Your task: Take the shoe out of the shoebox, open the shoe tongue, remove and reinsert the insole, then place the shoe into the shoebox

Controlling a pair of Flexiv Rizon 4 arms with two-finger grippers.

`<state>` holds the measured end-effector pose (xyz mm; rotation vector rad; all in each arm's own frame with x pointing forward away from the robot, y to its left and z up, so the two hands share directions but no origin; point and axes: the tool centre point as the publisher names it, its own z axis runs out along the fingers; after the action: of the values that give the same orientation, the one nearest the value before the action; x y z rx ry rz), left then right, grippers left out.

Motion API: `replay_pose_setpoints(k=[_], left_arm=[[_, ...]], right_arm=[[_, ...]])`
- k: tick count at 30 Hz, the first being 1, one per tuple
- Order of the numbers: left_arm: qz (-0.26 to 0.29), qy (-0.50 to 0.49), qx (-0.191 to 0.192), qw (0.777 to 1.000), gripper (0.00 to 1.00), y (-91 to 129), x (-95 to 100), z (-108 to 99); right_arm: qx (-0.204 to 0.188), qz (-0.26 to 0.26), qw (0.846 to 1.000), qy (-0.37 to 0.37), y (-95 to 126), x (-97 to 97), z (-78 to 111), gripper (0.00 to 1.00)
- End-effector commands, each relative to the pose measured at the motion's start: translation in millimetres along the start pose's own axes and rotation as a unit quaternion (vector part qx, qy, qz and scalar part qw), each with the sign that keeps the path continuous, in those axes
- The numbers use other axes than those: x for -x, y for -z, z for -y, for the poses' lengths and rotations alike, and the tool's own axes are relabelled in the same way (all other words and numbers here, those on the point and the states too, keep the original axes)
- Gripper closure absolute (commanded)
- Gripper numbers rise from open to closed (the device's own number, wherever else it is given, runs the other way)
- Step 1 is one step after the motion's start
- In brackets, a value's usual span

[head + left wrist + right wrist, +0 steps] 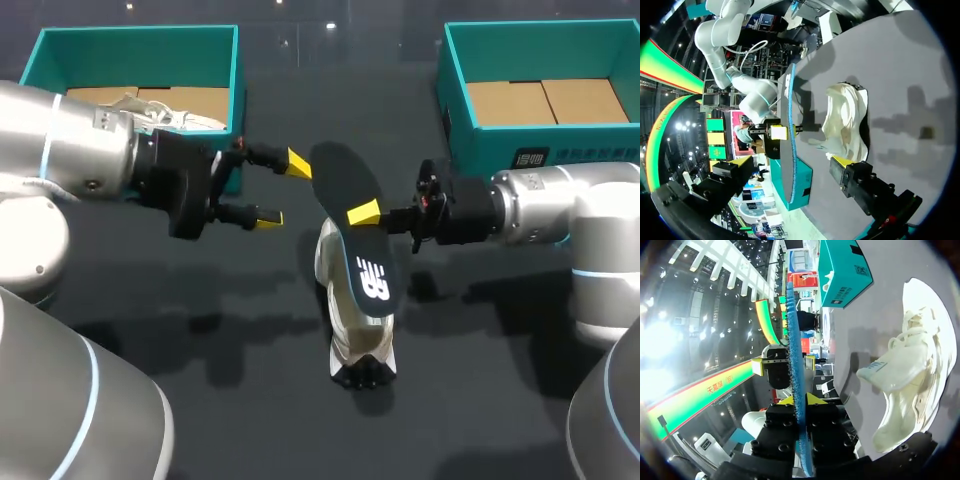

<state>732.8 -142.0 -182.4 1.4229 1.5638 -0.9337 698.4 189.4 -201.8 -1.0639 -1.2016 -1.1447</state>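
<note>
My right gripper [365, 213] is shut on the edge of a black insole [358, 225] and holds it in the air over the white shoe [358, 335]. The shoe lies on the dark table, heel toward the front edge. In the right wrist view the insole [794, 345] shows edge-on, blue underneath, pinched between the yellow tips of the right gripper [796, 399], with the shoe [912, 355] beside it on the table. My left gripper [283, 190] hangs open just left of the insole's far end, apart from it. In the left wrist view the insole [786, 140] stands ahead of the left gripper [787, 166].
A teal shoebox [232, 70] at the back left holds another white shoe [170, 116]. A second teal shoebox [480, 150] stands at the back right, behind my right arm. The dark table runs on in front of the shoe.
</note>
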Motion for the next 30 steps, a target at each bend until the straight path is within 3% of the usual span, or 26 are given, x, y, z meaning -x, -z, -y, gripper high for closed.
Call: replay_pose_setpoints(k=[1, 3, 7, 17, 19, 30], left_arm=[[0.047, 0.009, 0.018, 0.999, 0.0, -7, -7.5, -1], [0.064, 0.012, 0.016, 0.998, 0.0, -10, -9.7, -5], [0.117, 0.017, 0.057, 0.991, 0.0, -14, -10.2, -15], [0.117, 0.017, 0.057, 0.991, 0.0, -14, -10.2, -15], [0.118, 0.02, 0.054, 0.991, 0.0, -25, -13.4, -18], [0.138, 0.028, 0.055, 0.989, 0.0, -48, -6.0, -23]], right_arm=[[0.003, -0.009, 1.0, 0.008, 0, -1.6, 1.3, 1.0], [0.012, -0.012, 1.0, 0.015, 1, -3.4, 1.5, 1.0], [0.034, -0.03, 0.999, 0.01, 1, -5.8, 1.7, 1.0], [0.034, -0.03, 0.999, 0.01, 1, -5.8, 1.7, 1.0], [0.034, -0.03, 0.999, 0.01, 1, -5.8, 1.7, 1.0], [0.093, 0.019, 0.995, -0.007, -15, -11.6, -14.1, 1.0]])
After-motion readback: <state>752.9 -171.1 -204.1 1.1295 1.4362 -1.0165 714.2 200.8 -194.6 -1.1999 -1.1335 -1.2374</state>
